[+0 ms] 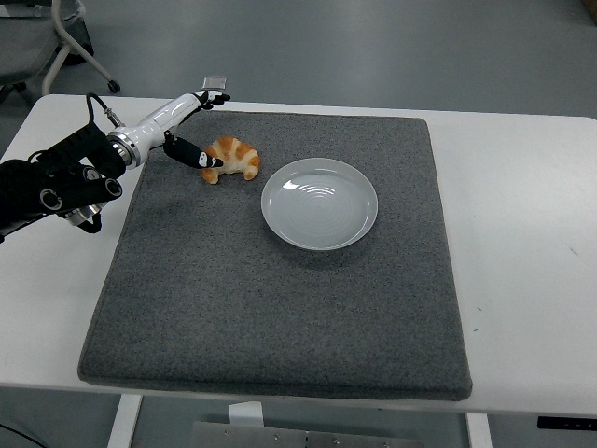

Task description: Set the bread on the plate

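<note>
A single head view looks forward and down from high on the robot's side. The white worktop (pixel 522 233) fills most of the frame, its near edge along the bottom and its far edge across the upper part, grey floor (pixel 373 47) beyond. With only one camera, no second view overlaps.

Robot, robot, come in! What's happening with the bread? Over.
Left hand open, thumb at the croissant. Croissant on the grey mat, not gripped. Plate empty, path clear. Right hand out of view.
</note>
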### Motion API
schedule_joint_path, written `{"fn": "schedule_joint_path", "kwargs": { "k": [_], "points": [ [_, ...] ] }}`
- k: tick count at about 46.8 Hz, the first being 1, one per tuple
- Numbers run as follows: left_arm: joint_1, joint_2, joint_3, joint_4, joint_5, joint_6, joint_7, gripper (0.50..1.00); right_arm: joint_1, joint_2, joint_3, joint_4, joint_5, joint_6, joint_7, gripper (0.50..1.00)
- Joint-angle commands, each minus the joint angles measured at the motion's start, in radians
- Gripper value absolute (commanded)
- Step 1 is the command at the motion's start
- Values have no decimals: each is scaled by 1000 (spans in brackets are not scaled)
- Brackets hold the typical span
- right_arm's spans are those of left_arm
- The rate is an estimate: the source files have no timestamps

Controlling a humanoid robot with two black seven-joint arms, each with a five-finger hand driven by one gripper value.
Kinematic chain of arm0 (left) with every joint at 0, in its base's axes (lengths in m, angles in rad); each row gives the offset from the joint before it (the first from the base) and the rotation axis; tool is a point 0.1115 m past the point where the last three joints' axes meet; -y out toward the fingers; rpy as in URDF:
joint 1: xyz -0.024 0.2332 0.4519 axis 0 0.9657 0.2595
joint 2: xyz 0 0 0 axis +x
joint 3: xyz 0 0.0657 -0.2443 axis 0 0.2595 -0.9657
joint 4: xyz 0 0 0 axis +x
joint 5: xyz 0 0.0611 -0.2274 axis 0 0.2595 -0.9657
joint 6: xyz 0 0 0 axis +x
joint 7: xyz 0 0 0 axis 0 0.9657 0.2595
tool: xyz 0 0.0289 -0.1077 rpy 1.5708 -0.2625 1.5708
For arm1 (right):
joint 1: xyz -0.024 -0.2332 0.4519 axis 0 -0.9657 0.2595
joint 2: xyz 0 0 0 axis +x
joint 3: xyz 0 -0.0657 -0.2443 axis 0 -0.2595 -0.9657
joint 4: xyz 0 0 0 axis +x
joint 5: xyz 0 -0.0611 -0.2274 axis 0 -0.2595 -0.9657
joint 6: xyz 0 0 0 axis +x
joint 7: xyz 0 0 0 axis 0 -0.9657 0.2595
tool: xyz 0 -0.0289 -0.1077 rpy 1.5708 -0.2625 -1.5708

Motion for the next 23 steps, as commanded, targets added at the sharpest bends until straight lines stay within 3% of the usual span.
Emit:
{"fn": "schedule_joint_path", "kwargs": {
  "k": [1, 23],
  "points": [
    [13, -17, 0, 23, 0, 0, -3, 986, 0, 0, 0, 0, 0, 0, 0, 930],
    [66, -114, -4, 120, -5, 0, -6, 986, -1, 0, 0, 0, 0, 0, 0, 930]
  ]
}}
